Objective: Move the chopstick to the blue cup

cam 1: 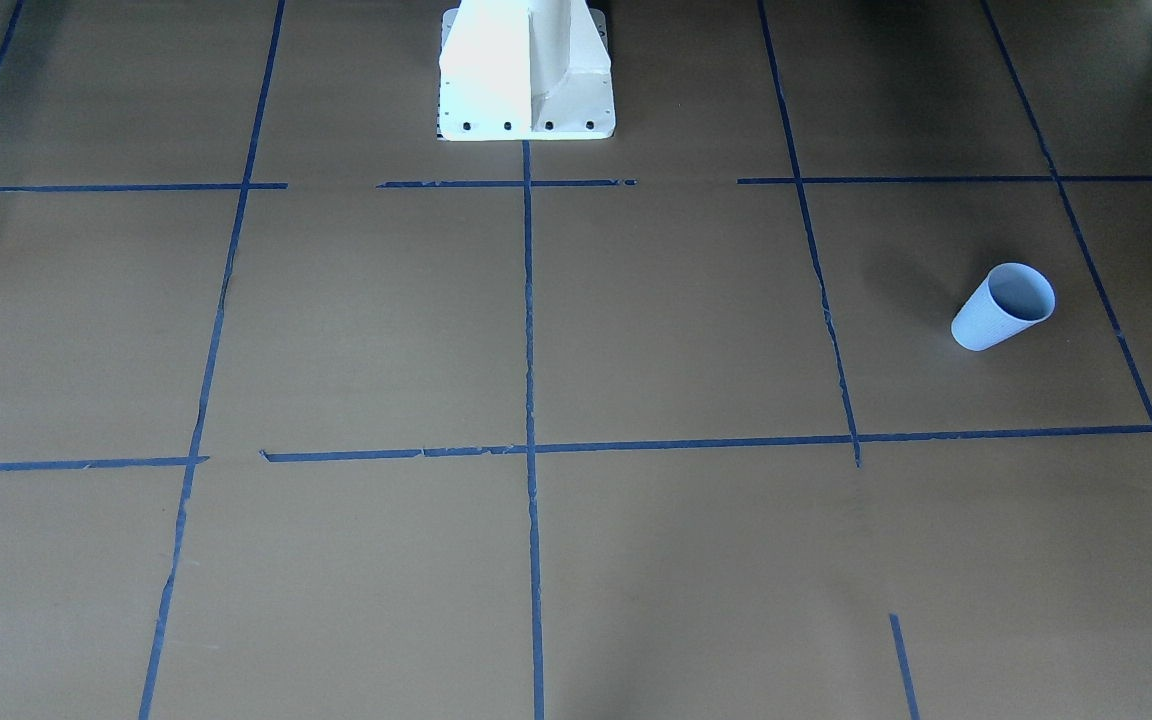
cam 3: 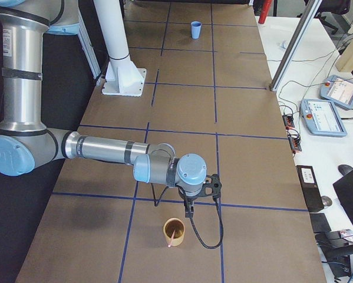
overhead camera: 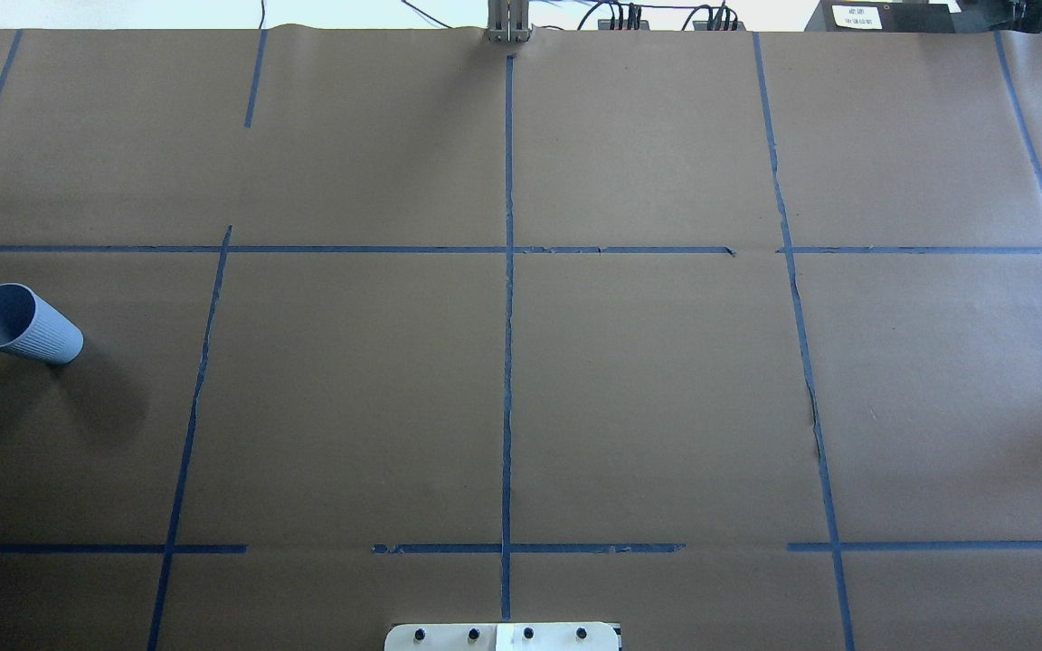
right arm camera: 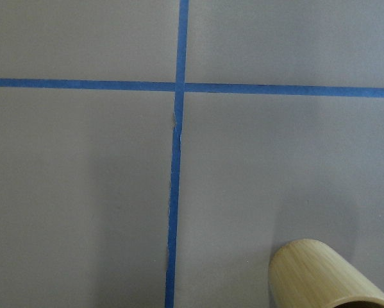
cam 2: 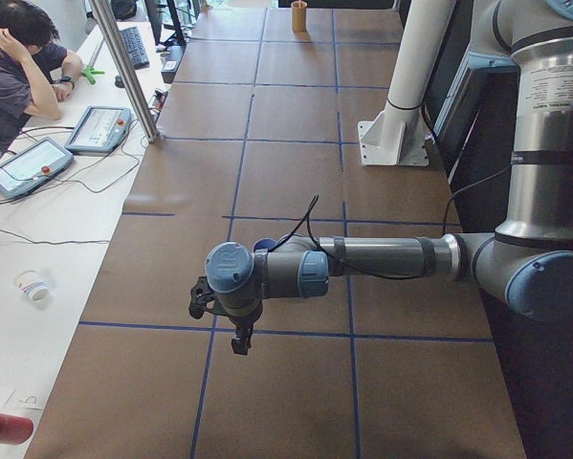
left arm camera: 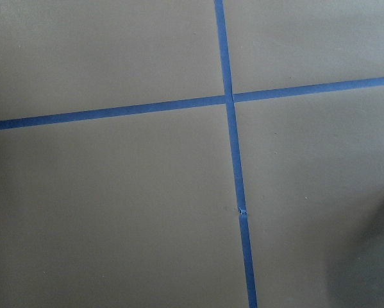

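Two cups stand at opposite ends of the brown desk (overhead camera: 648, 389), which is marked into squares by blue tape lines (overhead camera: 507, 362). The blue cup (overhead camera: 22, 324) stands mouth up at 9 o'clock in the overhead view and at 3 o'clock in the front-facing view, alone in its square. The chopstick (cam 3: 174, 237) is well apart from it, at the far end of the desk. It leans inside a bamboo cup (cam 3: 174, 232) as a thin salmon line, visible only in the right side view.

The right end effector (cam 3: 189, 212) hangs above the desk with its fingers pointing down. The bamboo cup sits just beside it at about 7 o'clock in that view, and it touches neither cup nor chopstick. Its fingers are wide open.

The left end effector (cam 2: 238, 344) hangs over a tape line at the blue cup's end of the desk, and its fingers are wide open too.

The right wrist view catches the bamboo cup's rim at 5 o'clock. A person (cam 2: 18, 67) sits at a side table by two teach pendants (cam 2: 71, 143).
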{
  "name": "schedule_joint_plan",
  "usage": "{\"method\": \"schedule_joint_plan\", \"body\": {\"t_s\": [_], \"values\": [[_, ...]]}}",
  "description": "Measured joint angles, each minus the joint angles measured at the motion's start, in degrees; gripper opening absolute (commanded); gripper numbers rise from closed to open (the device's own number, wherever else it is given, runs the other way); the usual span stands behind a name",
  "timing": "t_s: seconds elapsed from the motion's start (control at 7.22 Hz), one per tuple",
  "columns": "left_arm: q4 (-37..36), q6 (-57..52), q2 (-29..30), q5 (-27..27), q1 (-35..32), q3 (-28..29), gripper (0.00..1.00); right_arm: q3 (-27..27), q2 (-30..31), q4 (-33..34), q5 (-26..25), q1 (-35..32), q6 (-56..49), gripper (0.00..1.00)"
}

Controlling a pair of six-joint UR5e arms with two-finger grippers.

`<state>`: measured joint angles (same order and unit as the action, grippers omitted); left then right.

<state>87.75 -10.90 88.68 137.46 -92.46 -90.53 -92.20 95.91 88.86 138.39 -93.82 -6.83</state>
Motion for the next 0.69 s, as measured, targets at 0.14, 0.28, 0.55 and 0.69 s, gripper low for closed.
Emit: {"method": "schedule_joint_plan", "body": {"t_s": [0.14, 0.28, 0.55, 0.69], "values": [[0.0, 0.0, 0.0, 0.0, 0.0, 0.0, 1.0, 0.0, -0.1, 0.0, 0.0, -0.1, 0.3, 1.0], [0.1, 0.0, 0.0, 0.0, 0.0, -0.1, 1.0, -0.1, -0.3, -0.1, 0.0, -0.1, 0.8, 1.0], [0.1, 0.0, 0.0, 0.0, 0.0, -0.1, 1.0, -0.2, -0.3, -0.1, 0.0, -0.1, 1.1, 1.0], [0.1, 0.0, 0.0, 0.0, 0.0, 0.0, 1.0, -0.2, -0.3, -0.1, 0.0, -0.1, 1.2, 1.0]]}}
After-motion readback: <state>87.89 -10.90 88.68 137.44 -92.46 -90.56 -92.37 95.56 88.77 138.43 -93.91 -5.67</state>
